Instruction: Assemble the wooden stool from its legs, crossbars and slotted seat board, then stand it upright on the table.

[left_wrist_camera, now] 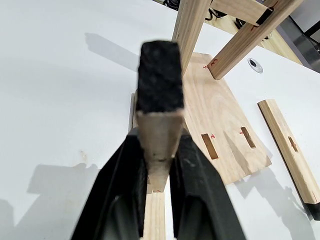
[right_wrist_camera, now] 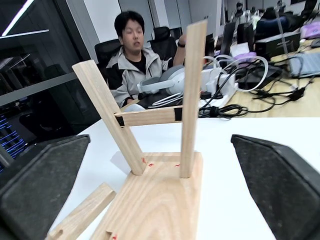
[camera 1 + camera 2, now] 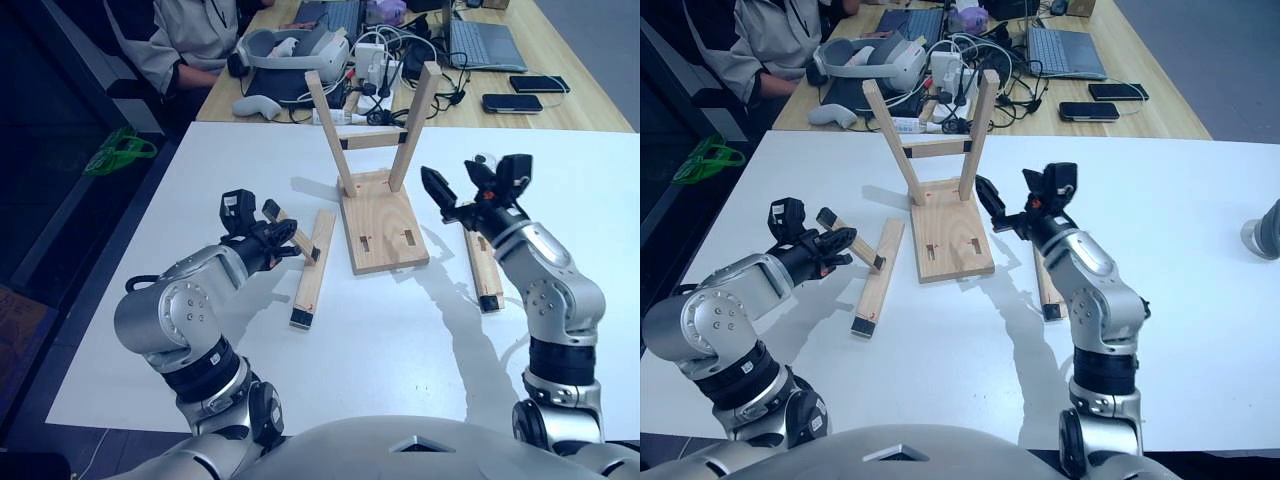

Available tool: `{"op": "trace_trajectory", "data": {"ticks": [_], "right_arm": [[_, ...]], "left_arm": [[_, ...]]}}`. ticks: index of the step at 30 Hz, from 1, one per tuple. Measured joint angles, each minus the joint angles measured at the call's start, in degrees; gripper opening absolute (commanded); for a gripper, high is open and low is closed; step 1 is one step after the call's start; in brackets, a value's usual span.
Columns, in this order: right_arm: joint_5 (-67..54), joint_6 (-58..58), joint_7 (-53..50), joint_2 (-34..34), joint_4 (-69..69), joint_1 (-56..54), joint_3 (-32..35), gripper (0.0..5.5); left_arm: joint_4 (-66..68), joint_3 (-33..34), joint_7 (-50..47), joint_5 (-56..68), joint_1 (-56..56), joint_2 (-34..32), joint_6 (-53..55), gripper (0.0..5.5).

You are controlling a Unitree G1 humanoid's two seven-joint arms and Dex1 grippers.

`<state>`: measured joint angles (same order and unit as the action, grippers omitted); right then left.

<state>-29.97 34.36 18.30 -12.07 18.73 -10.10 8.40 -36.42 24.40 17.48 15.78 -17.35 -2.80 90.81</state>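
Note:
The slotted seat board (image 3: 382, 232) lies flat at the table's middle. Two legs (image 3: 328, 130) stand tilted in its far slots, joined by a crossbar (image 3: 372, 139). My left gripper (image 3: 272, 240) is shut on a short crossbar with black ends (image 1: 159, 100), held just above the table left of the board. Under it lies a loose leg (image 3: 313, 268). To the right of the board hovers my right gripper (image 3: 458, 188), open and empty, facing the standing legs (image 2: 189, 100). A second loose leg (image 3: 482, 265) lies under that forearm.
Behind the white table (image 3: 400, 350) runs a wooden desk (image 3: 560, 95) crowded with laptops, cables, phones and a headset (image 3: 295, 48), with a person seated at its left end. A grey object (image 3: 1264, 230) sits at the table's far right edge.

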Motion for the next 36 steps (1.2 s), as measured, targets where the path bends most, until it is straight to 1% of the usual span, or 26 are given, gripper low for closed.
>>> {"op": "trace_trajectory", "data": {"ticks": [5, 8, 11, 16, 22, 25, 27, 30, 36], "right_arm": [[-1.9, -2.6, 2.5, -1.4, 5.5, 7.4, 3.6, 5.40], [-9.5, -2.2, 5.2, -1.3, 10.5, 12.1, 5.4, 5.40], [-12.5, -2.9, 4.8, 0.0, 12.8, 14.6, 6.4, 5.40], [-14.2, -3.7, 2.4, 1.8, 14.1, 14.5, 5.4, 5.40], [-14.8, -3.9, 2.2, 1.8, 14.1, 14.2, 4.7, 5.40], [-14.9, -3.9, 2.2, 1.5, 14.1, 14.1, 4.2, 5.40], [-15.1, -3.9, 2.2, 0.8, 14.1, 14.1, 4.1, 5.40], [-15.3, -3.9, 2.2, 0.2, 14.1, 14.1, 4.1, 5.40], [-15.3, -3.9, 2.2, -0.2, 14.0, 14.1, 3.9, 5.40]], "left_arm": [[0.1, 0.0, 0.0, 1.0, 0.2, 0.3, -0.3, 0.40], [0.3, -0.6, -0.4, 1.2, 1.0, 0.5, -1.2, 0.41], [2.4, -1.7, -0.6, 1.2, 2.7, 0.1, -5.0, 0.41], [5.1, -4.7, -0.6, 1.2, 4.5, -1.7, -11.0, 0.41], [6.8, -8.6, -0.5, 1.7, 5.8, -4.2, -16.1, 0.41], [6.7, -12.0, -0.3, 1.6, 7.5, -6.8, -19.3, 0.41], [5.8, -15.1, -0.1, 1.4, 9.0, -10.0, -21.7, 0.41], [3.9, -17.7, -0.3, 1.0, 10.9, -12.7, -22.5, 0.41], [3.7, -20.9, -1.0, 0.5, 11.9, -14.7, -24.1, 0.41]]}}
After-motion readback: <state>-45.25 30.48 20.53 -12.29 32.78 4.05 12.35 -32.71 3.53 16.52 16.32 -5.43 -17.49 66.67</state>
